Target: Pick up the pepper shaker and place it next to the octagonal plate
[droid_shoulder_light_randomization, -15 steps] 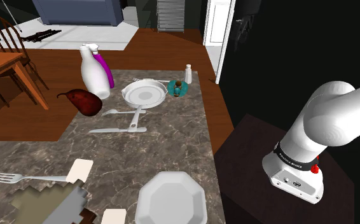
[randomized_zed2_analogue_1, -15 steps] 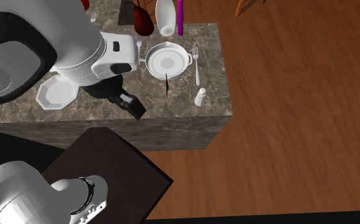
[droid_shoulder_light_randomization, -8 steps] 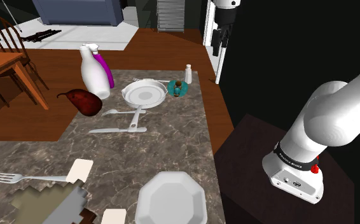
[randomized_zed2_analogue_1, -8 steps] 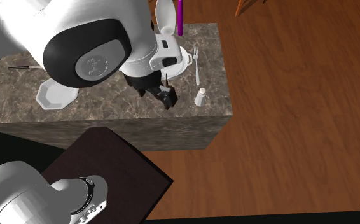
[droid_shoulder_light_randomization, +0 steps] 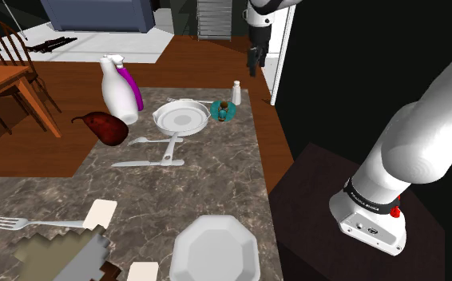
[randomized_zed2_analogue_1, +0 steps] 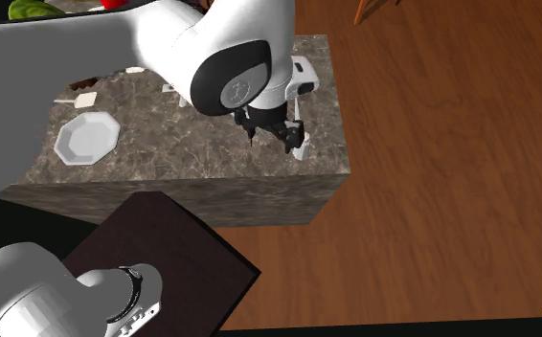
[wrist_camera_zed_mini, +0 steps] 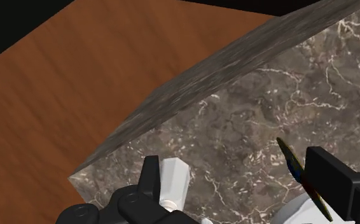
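Observation:
The pepper shaker (droid_shoulder_light_randomization: 235,92) is a small white shaker standing at the far corner of the marble table (droid_shoulder_light_randomization: 216,176). My black gripper (droid_shoulder_light_randomization: 254,65) hangs open above it and slightly toward the shoulder view's right. In the wrist view the shaker (wrist_camera_zed_mini: 173,182) sits just inside one finger (wrist_camera_zed_mini: 150,178), untouched, while the other finger (wrist_camera_zed_mini: 327,170) is far from it. From the second exterior view my gripper (randomized_zed2_analogue_1: 277,137) hovers over the shaker (randomized_zed2_analogue_1: 303,146), partly covering it. The white octagonal plate (droid_shoulder_light_randomization: 214,249) lies at the table's near edge, also seen as the octagonal plate (randomized_zed2_analogue_1: 85,139).
Close to the shaker are a teal dish (droid_shoulder_light_randomization: 224,110) and a round white dish (droid_shoulder_light_randomization: 181,117). Farther along stand a white bottle (droid_shoulder_light_randomization: 117,92), a purple bottle (droid_shoulder_light_randomization: 137,94) and a dark red fruit (droid_shoulder_light_randomization: 105,126). A spatula (droid_shoulder_light_randomization: 148,160) and fork (droid_shoulder_light_randomization: 25,223) lie on the marble.
My arm has swung across the table to the shaker's corner. In the shoulder view the gripper came in from the upper right, moving left and lower. Its fingers stayed open.

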Available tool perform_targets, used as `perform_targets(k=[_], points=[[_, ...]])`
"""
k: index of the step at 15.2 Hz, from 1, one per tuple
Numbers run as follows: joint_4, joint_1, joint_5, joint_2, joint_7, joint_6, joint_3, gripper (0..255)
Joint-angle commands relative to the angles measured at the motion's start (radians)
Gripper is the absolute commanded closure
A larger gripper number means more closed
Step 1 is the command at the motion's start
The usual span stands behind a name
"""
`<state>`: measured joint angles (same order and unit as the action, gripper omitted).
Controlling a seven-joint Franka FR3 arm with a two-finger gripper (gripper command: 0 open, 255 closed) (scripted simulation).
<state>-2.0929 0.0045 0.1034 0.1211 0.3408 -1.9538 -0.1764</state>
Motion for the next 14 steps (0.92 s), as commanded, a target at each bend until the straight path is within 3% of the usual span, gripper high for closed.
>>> perform_targets(k=[1,10,14], points=[[0.054,-0.003,-0.014,-0.084,0.037,-0.023,-0.010,0],[0.377,-0.032,-0.085,-0.458,0.167,-0.043,-0.007,0],[0.373,-0.036,-0.090,-0.490,0.174,-0.077,-0.005,0]])
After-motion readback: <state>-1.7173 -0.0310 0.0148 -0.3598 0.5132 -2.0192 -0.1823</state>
